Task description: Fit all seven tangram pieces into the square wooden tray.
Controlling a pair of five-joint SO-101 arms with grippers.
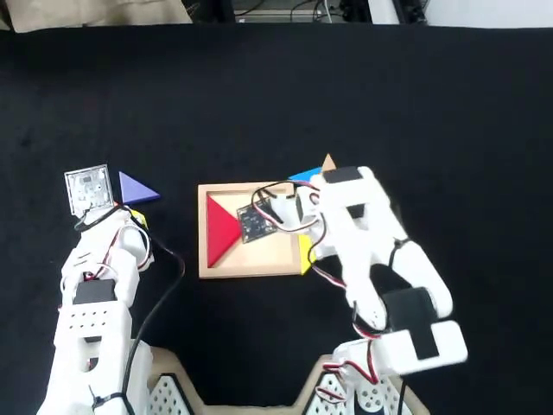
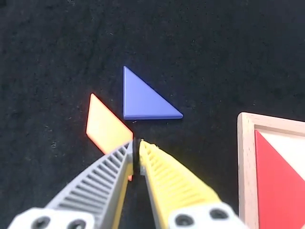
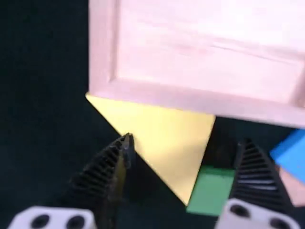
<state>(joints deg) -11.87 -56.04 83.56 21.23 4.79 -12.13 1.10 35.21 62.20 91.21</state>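
Observation:
The square wooden tray [image 1: 251, 266] lies mid-table with a red triangle [image 1: 220, 229] in its left part. My left gripper [image 2: 137, 143] is shut, its tips at the edge of an orange-yellow parallelogram [image 2: 107, 126], and a purple-blue triangle [image 2: 143, 98] lies just beyond. My right gripper [image 3: 186, 148] is open outside the tray rim [image 3: 190, 98], one finger on each side of a yellow triangle [image 3: 162, 136] that lies against the rim. A green piece [image 3: 209, 188], a blue piece [image 3: 290, 150] and a tan piece [image 3: 291, 179] lie beside that triangle.
Black cloth covers the table. The right arm [image 1: 363, 233] hangs over the tray's right edge and hides part of it. A blue piece [image 1: 304, 175] and a tan tip [image 1: 328, 162] show past the tray's far right corner.

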